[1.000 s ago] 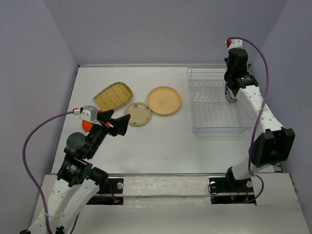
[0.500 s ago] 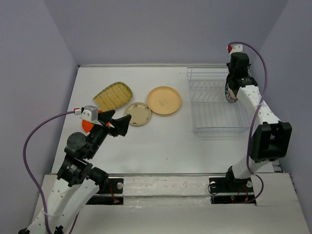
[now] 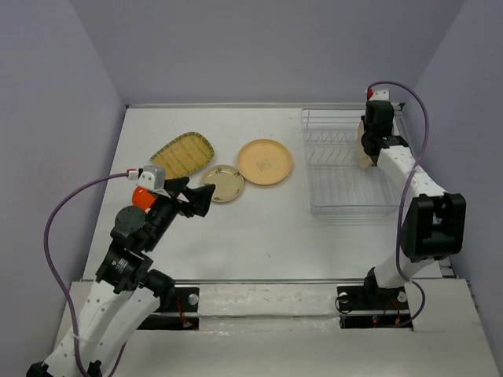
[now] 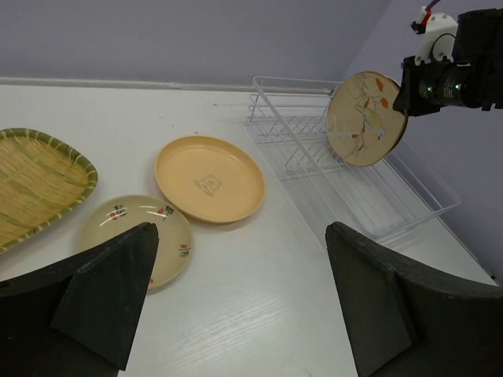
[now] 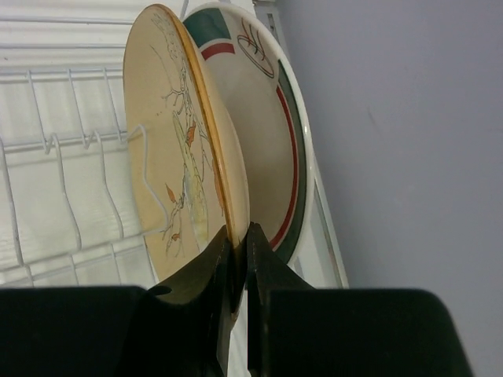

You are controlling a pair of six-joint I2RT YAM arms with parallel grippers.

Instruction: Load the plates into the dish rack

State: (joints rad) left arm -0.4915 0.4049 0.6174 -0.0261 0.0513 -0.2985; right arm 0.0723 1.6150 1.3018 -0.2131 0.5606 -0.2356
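Cream leaf-print plate (image 5: pixel 177 149) is pinched at its upper rim by my right gripper (image 5: pixel 236 250), claw clamped tight. I'm holding it on edge so it can slot between the tines. It hangs over the far right end of the dish rack (image 3: pixel 346 208), just beside the green-red rimmed plate (image 5: pixel 275 133), which looks already racked. My left gripper (image 3: pixel 195 201) hovers spread wide near the small floral plate (image 4: pixel 134 236), probably my next pick.

My right gripper (image 3: pixel 368 147) pinches a cream plate (image 3: pixel 361 157) over the dish rack (image 3: pixel 338 206); my left gripper (image 3: pixel 189 196) gapes. A beige plate (image 3: pixel 223 183) lies just ahead.
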